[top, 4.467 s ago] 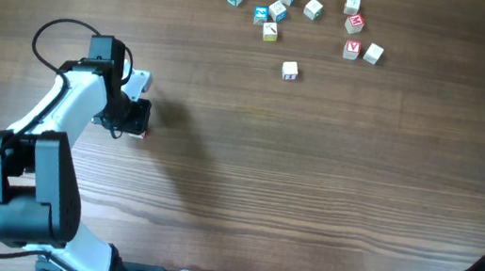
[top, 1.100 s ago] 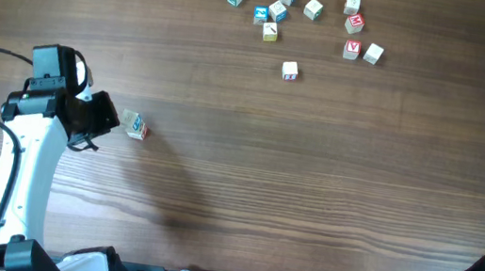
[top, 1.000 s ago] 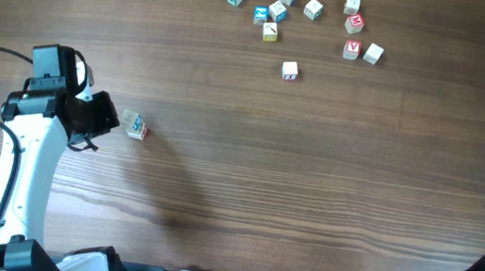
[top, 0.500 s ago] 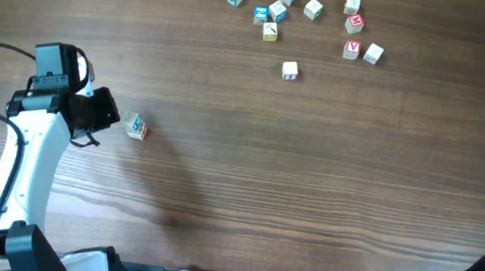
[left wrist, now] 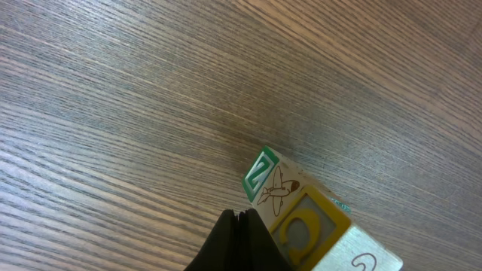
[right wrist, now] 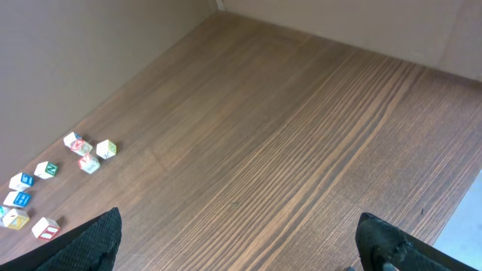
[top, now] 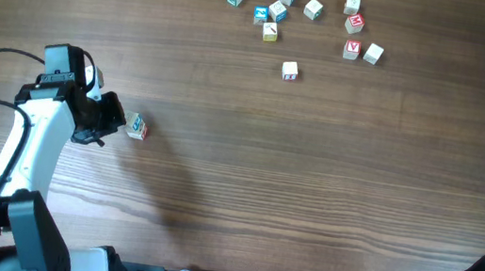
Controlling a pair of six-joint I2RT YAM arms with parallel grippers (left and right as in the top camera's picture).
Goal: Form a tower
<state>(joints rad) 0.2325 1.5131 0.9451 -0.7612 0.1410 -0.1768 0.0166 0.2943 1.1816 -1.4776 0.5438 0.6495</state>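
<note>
The tower [top: 136,126] stands on the left part of the table [top: 329,195], well apart from the loose cubes [top: 277,12] scattered along the far edge. In the left wrist view it shows a green-printed face, a small line drawing and a yellow-framed face, with a pale cube next to them. How many cubes it counts cannot be read for certain from either view.

The left gripper [top: 113,117] sits just beside the tower, on its left. Its fingers [left wrist: 226,245] are pressed together and carry nothing. Their tip lies level with the top of the stack, and whether it touches cannot be told. The right gripper [right wrist: 237,226] is parked at the near right corner, jaws spread wide and empty, looking across bare wood toward the distant cubes.

Judging from this, the work is between placements: a short stack is up, no cube is in hand, and plenty of cubes are left. The next move probably keeps the left gripper beside the tower, to nudge it. The single cube [top: 290,70] lying apart from the cluster looks the easiest to take after that, since nothing crowds it.

The left arm would first need to clear the tower without brushing it, because the stack is small and likely tips at a light knock. Its jaws would then have to part before closing squarely on opposite faces of the chosen cube. Setting that cube on top would need a level, centred descent.
</note>
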